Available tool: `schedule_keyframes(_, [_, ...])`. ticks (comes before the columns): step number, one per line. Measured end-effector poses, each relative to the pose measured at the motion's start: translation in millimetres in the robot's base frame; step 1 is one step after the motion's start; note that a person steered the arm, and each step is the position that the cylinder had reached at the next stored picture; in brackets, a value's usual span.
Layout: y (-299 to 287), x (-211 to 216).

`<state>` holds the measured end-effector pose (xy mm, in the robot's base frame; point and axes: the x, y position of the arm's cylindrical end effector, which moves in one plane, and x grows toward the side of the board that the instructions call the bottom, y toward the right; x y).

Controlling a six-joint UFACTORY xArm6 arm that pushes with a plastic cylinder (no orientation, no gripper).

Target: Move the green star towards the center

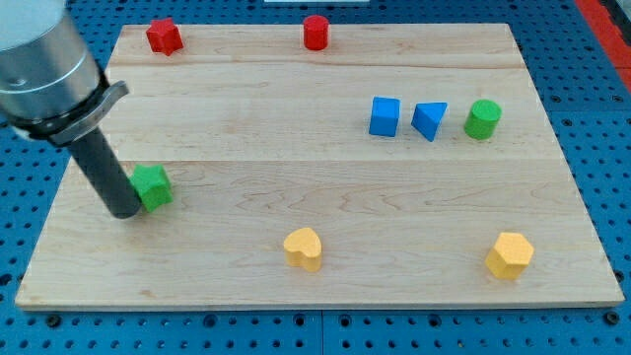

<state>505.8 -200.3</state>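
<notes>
Our tip (124, 211) sat touching the left side of the small green star-shaped block (152, 185); our end effector was a plain dark rod with nothing to spread or pinch, so it held nothing. The green star lay near the left edge of the pale wooden desk (325, 177), far left of its centre. We judged the star light, rigid and likely to slide easily on the smooth wood, though its points could make it spin off a glancing push, so contact belonged squarely on its left face. Right of the star the wood lay open toward the centre. The yellow block (304, 248) sat below and right of the star, the blue cube (385, 115) far right and above, both off the line
</notes>
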Motion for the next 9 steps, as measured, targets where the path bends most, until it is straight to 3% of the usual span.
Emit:
schedule_keyframes(1, [39,-23])
schedule_keyframes(4, [50,-45])
schedule_keyframes(5, [60,-75])
schedule_keyframes(6, [58,-98])
schedule_keyframes(7, [-5,-100])
schedule_keyframes(8, [1,-116])
schedule_keyframes(9, [42,-124])
